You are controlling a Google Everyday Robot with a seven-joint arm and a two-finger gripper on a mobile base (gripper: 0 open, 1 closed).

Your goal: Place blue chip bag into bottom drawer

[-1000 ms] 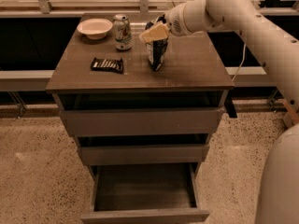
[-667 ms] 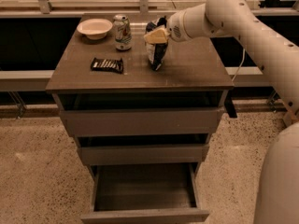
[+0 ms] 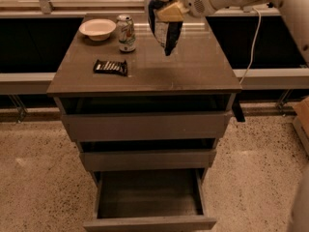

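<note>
My gripper (image 3: 166,12) is shut on the top of the blue chip bag (image 3: 166,33), a crinkled dark-blue and white foil bag. The bag hangs in the air above the back middle of the cabinet top (image 3: 193,71), clear of the surface. The bottom drawer (image 3: 149,197) is pulled open at the foot of the cabinet, a shallow grey-brown box with nothing visible in it. My white arm reaches in from the upper right.
On the cabinet top stand a white bowl (image 3: 97,29) and a soda can (image 3: 126,33) at the back left, with a flat black candy bar wrapper (image 3: 110,67) in front of them. The top drawer (image 3: 145,124) and middle drawer (image 3: 147,158) are slightly open. A cable (image 3: 251,47) hangs at the right.
My gripper has lifted the blue chip bag off the cabinet top; it stood on the surface earlier and now hangs above it.
</note>
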